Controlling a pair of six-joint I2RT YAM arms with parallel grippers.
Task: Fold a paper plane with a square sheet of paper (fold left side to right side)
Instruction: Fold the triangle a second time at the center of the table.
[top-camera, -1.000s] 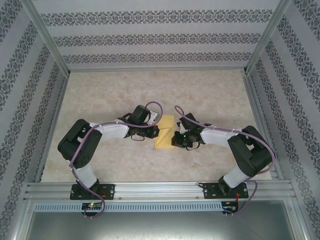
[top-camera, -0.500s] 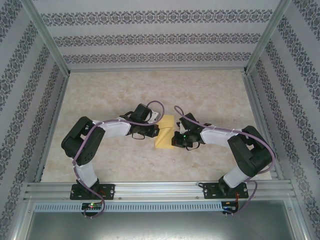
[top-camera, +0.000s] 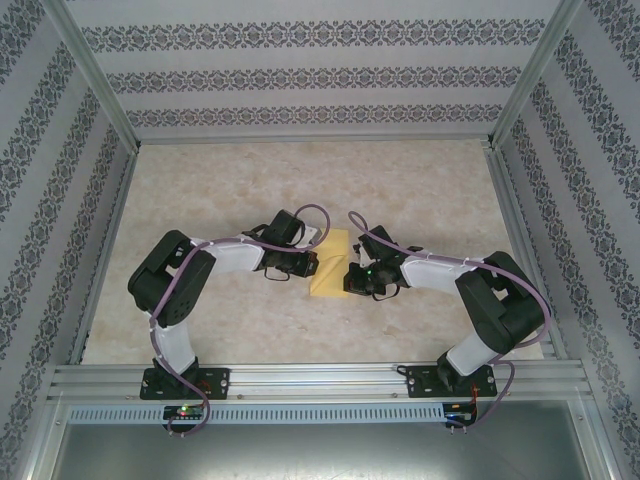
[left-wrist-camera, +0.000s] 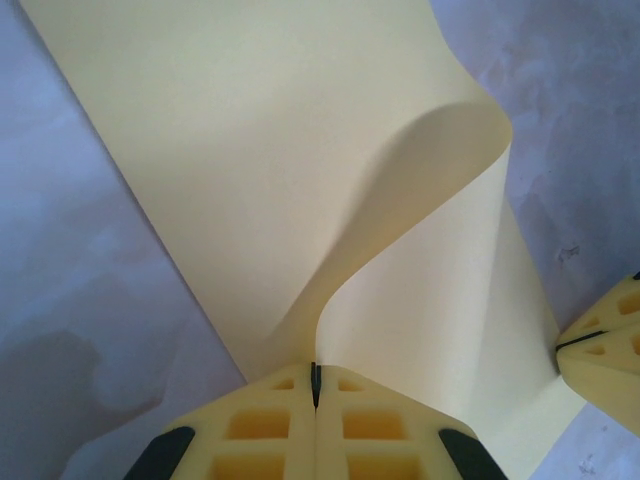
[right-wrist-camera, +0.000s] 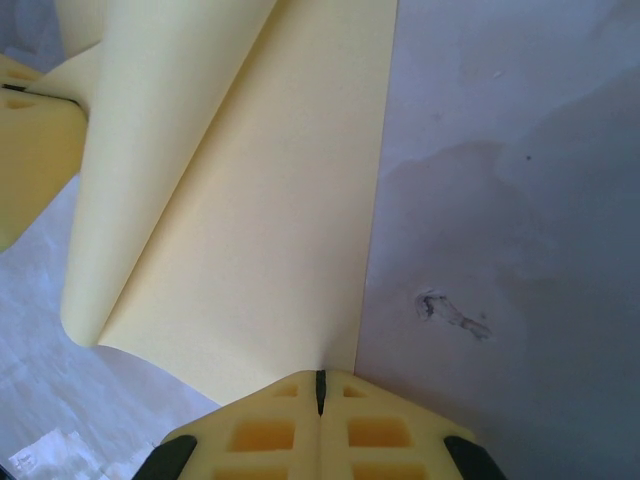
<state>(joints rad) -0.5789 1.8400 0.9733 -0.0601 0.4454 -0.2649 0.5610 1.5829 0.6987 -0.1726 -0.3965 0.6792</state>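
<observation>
Just left of the table's (top-camera: 430, 190) centre, the left gripper (left-wrist-camera: 315, 372) is clamped on the raised, curled left edge of the sheet of paper (top-camera: 331, 268), which is laid at the centre. Just right of centre, the right gripper (right-wrist-camera: 320, 378) is closed, its tips at the sheet's right edge.

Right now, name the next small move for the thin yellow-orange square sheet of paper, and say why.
Probably carry the left gripper a little to the right and down. It is shut on the lifted edge of the thin yellow-orange square sheet of paper, which arches in a loop, short of the right edge where the shut right gripper sits.
</observation>
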